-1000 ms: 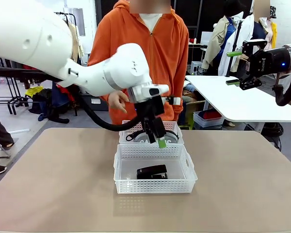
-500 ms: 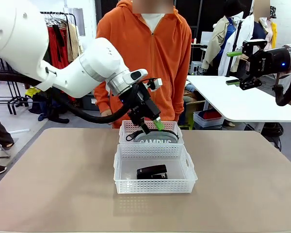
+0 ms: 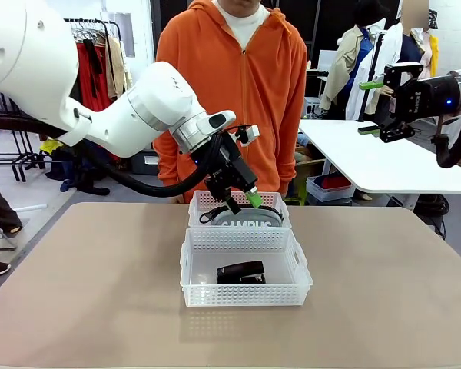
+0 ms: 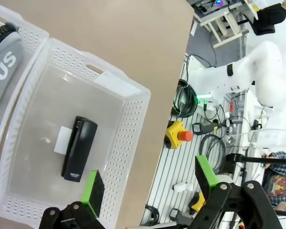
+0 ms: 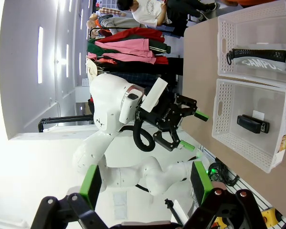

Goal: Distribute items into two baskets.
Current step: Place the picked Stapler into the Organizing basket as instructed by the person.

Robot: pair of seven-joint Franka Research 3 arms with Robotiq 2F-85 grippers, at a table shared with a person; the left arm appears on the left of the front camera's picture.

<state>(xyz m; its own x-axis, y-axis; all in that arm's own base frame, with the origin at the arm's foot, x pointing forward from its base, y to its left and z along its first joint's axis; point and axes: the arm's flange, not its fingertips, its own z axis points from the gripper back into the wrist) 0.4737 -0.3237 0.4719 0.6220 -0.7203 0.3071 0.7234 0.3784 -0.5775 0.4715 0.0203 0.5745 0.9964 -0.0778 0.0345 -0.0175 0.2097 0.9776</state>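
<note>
Stapler (image 3: 241, 272) in near basket (image 3: 192, 290); pencil case (image 3: 250, 221) apparently in far basket (image 3: 202, 201).

A small black stapler (image 3: 241, 272) with tiny white print is seen against the translucent white plastic of the near rectangular basket (image 3: 246, 294), whose walls are patterned with a fine perforated lattice. The same white lattice is shown by the far rectangular basket (image 3: 202, 201), in which a grey zip pencil case (image 3: 244, 221) edged in black and lettered "CAMPUS" in white is seen. The table top (image 3: 84, 292) is coloured a plain beige. Green pads are carried on the black left gripper (image 3: 242, 204) and the black right gripper (image 3: 370, 108). A bright orange hooded top (image 3: 250, 84) is worn over white by the person.
</note>
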